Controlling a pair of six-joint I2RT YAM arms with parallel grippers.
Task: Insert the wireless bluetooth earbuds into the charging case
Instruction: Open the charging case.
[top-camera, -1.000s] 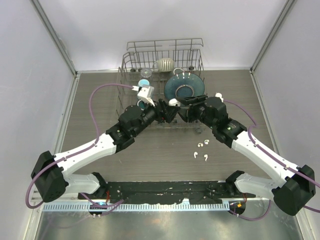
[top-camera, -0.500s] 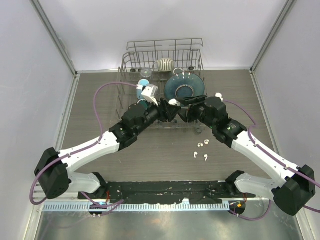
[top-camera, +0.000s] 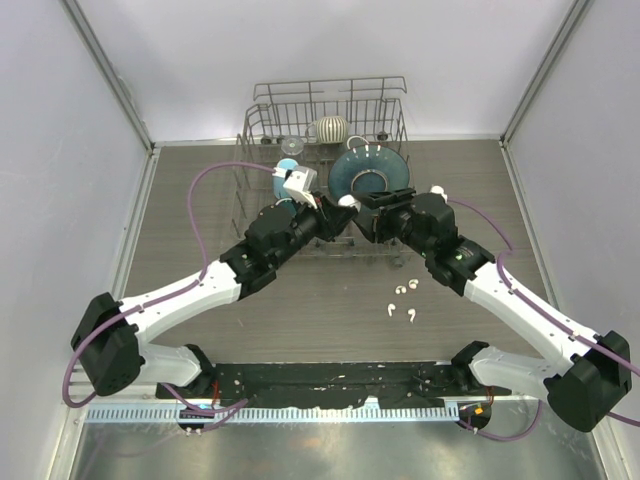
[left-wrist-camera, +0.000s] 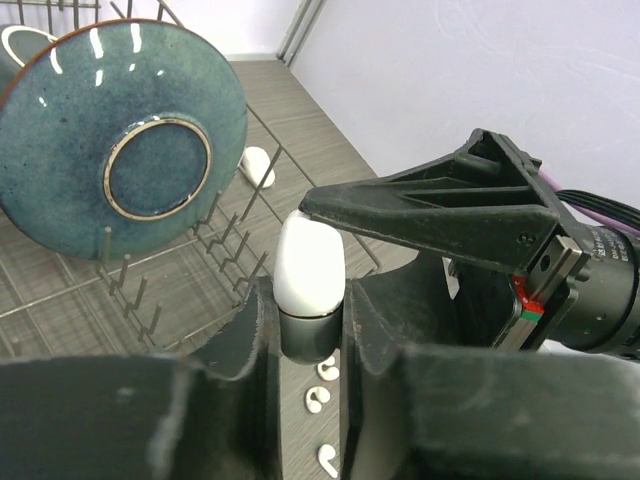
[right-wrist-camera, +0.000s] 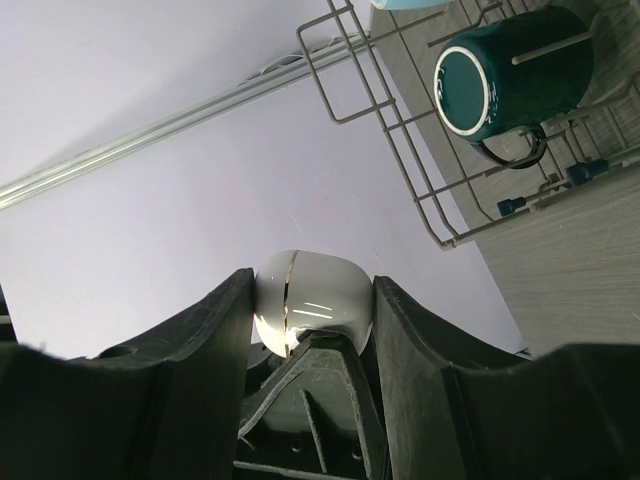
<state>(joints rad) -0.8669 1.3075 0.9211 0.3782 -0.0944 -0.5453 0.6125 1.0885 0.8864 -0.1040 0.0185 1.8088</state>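
A white charging case (top-camera: 347, 203) hangs in the air at the front of the dish rack, held from both sides. My left gripper (left-wrist-camera: 308, 322) is shut on the case's lower end (left-wrist-camera: 308, 265). In the right wrist view the same case (right-wrist-camera: 310, 295) sits pinched between the fingers of my right gripper (right-wrist-camera: 310, 300). From above, the left gripper (top-camera: 335, 215) and right gripper (top-camera: 362, 212) meet tip to tip. Several white earbuds (top-camera: 398, 291) lie loose on the table to the right, and three of these earbuds (left-wrist-camera: 317, 398) show below the case.
A wire dish rack (top-camera: 262, 130) stands at the back with a blue-green bowl (left-wrist-camera: 120, 150), a teal mug (right-wrist-camera: 510, 70), a light-blue cup (top-camera: 289, 166) and a striped cup (top-camera: 330, 128). A second white case (top-camera: 437, 190) lies right of the rack.
The left gripper's jaws have come together onto the case while its arm edged forward and right. The right arm kept its hold and has not moved.
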